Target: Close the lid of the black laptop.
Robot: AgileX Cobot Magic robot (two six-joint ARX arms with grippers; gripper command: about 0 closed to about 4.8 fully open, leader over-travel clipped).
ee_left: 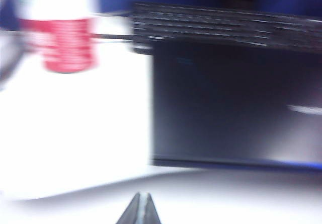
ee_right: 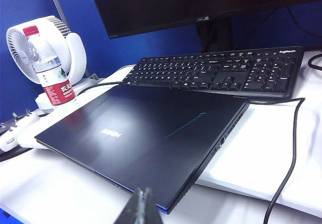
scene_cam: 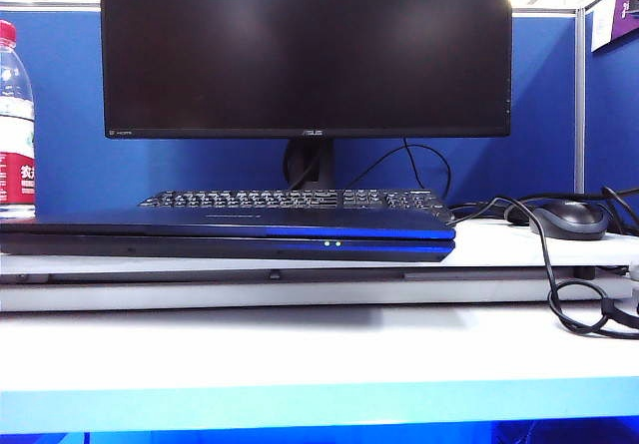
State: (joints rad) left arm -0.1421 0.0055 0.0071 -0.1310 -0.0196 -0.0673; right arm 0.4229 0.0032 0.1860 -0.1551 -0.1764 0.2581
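The black laptop [scene_cam: 230,236] lies flat on the white desk with its lid [ee_right: 146,133] down on the base, two small lights glowing on its front edge. In the right wrist view the lid's dark back shows a logo and a thin blue line. My right gripper [ee_right: 143,193] is shut and empty, hovering above the desk near the laptop's front corner. My left gripper [ee_left: 142,197] is also shut and empty, held over the white desk short of the laptop [ee_left: 236,103]; that view is blurred. Neither gripper shows in the exterior view.
A black ASUS monitor [scene_cam: 305,50] stands behind a black keyboard [ee_right: 221,73]. A water bottle [ee_right: 50,73] and a white fan [ee_right: 22,48] sit at the laptop's left. A mouse [scene_cam: 569,218] and black cables [scene_cam: 574,294] lie at the right.
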